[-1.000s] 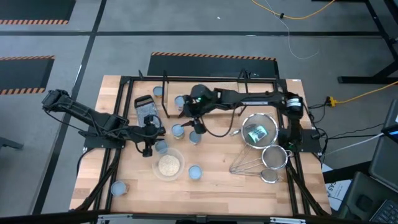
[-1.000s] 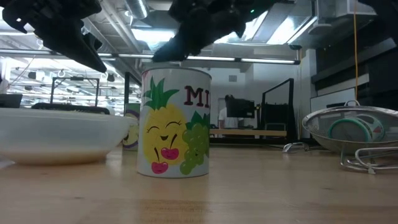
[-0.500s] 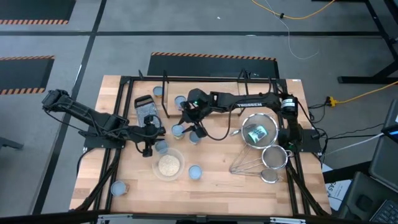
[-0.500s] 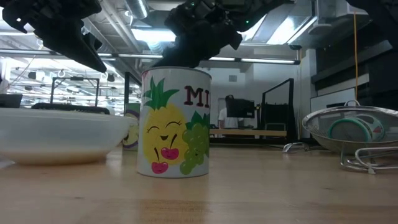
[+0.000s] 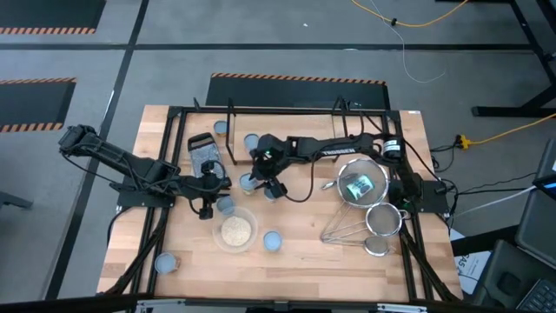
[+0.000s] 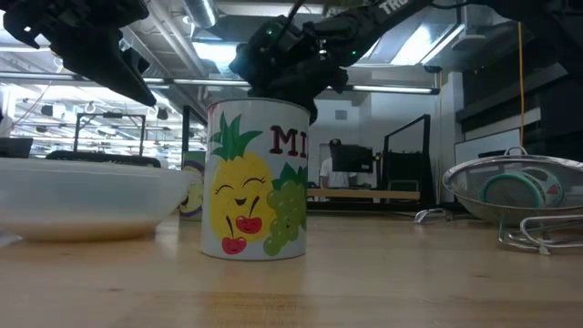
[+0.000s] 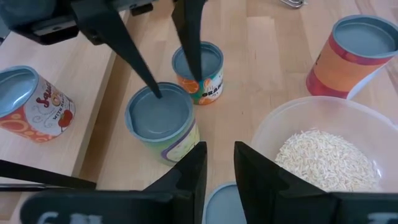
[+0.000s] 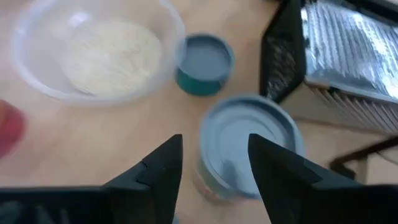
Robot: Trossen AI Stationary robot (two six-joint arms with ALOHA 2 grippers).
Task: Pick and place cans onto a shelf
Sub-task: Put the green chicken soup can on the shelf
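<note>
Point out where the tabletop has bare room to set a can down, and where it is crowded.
Bare wood lies between the near-edge can and the strainers. Crowded: the patch between bowl and shelf, where cans cluster under the left gripper and right gripper.

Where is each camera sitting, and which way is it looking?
High view: above the table, looking straight down; both arms show, left gripper and right gripper.
Low view: at tabletop height, facing a pineapple can; arms hang above.
Left wrist view: behind its own fingers, facing a can.
Right wrist view: above its own open fingers, looking down at a can.
Shared: the bowl of grains shows in both wrist views too.
</note>
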